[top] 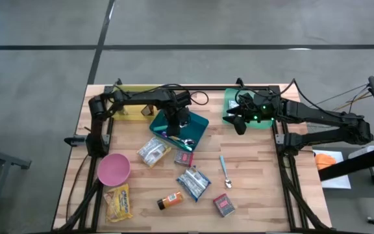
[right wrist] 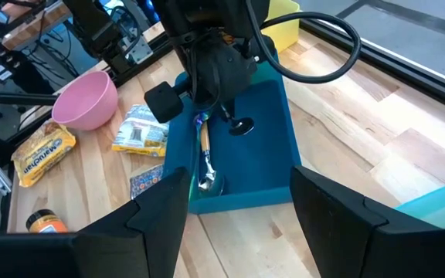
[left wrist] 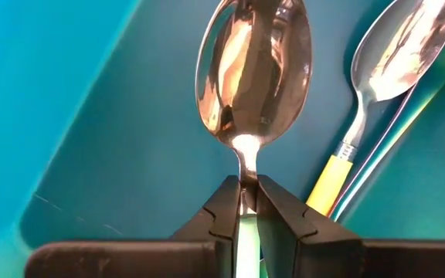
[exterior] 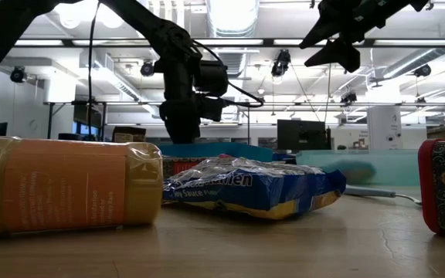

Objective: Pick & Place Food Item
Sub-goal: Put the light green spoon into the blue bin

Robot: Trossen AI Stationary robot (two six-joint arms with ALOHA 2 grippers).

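A metal spoon (left wrist: 253,69) with a pale green handle is held roughly level over the teal tray (top: 200,123), and my left gripper (top: 175,130) is shut on it. A second spoon (left wrist: 338,174) with a yellow handle lies in the same tray beside it. My right gripper (right wrist: 242,208) stands open and raised at the far right, above the green tray (top: 229,103), with nothing between its fingers. Food packets (top: 152,153) (top: 193,182) lie on the table nearer the front. My left gripper pinches the spoon's thin neck (left wrist: 245,171), just behind the bowl, between its two fingers. The fingers (left wrist: 280,212) point steeply down and lie across the spoon. The bowl (right wrist: 243,127) sticks out sideways from them, close over the tray floor; whether it touches the tray I cannot tell.
A yellow bin (top: 132,97) stands at the far left. A pink bowl (top: 113,169), a yellow packet (top: 119,201), an orange bottle (top: 169,201), a red box (top: 224,205) and a blue-handled spoon (top: 224,170) lie across the near half of the table.
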